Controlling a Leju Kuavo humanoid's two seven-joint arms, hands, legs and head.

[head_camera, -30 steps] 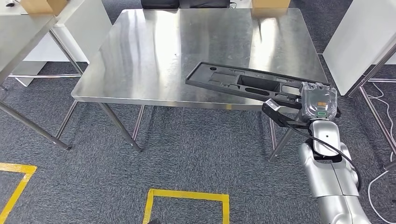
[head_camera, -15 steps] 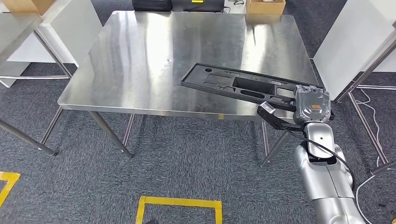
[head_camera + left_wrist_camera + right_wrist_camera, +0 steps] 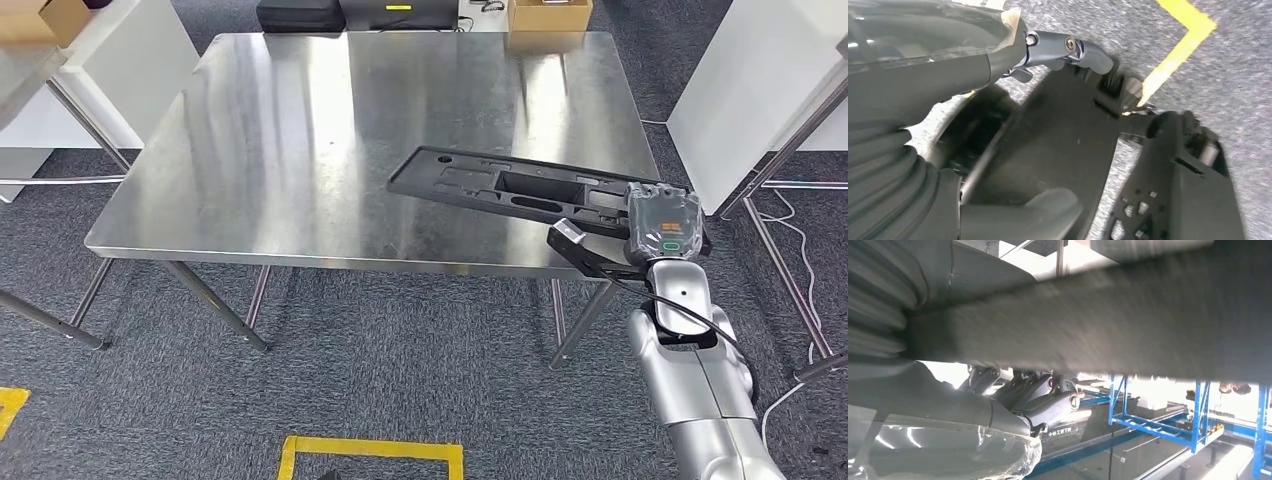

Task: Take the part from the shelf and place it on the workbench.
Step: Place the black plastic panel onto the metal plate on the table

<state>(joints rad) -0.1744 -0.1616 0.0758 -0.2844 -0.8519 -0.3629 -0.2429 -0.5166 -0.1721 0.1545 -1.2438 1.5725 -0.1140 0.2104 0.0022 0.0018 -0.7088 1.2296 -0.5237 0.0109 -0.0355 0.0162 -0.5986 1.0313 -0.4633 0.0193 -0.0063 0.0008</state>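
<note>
Head view: A long black part held at one end by the right hand, fingers wrapped tight on that end. Sticking out flat and a bit slanted over the near right side of the shiny metal desk. Cannot tell whether touching the desk top or just above it. Flat part, with cut-out holes and a deep slot in the middle. Silver right arm coming up from the bottom right. Grey carpet floor under the desk, with yellow tape lines near the bottom edge. A brown box at the far edge of the desk, and dark things beside it. White panels on the right side, another desk corner at far left.

Left wrist view: Left hand close to the camera, grey cover and dark fingers above the carpet. Nothing plainly held, and the fingers are apart. Yellow tape on the floor.

Right wrist view: Big blurry black bar of the part right across the picture, gripped by the right hand. Dark fingers curled under the bar. Blue metal racks far behind, in bright light.
</note>
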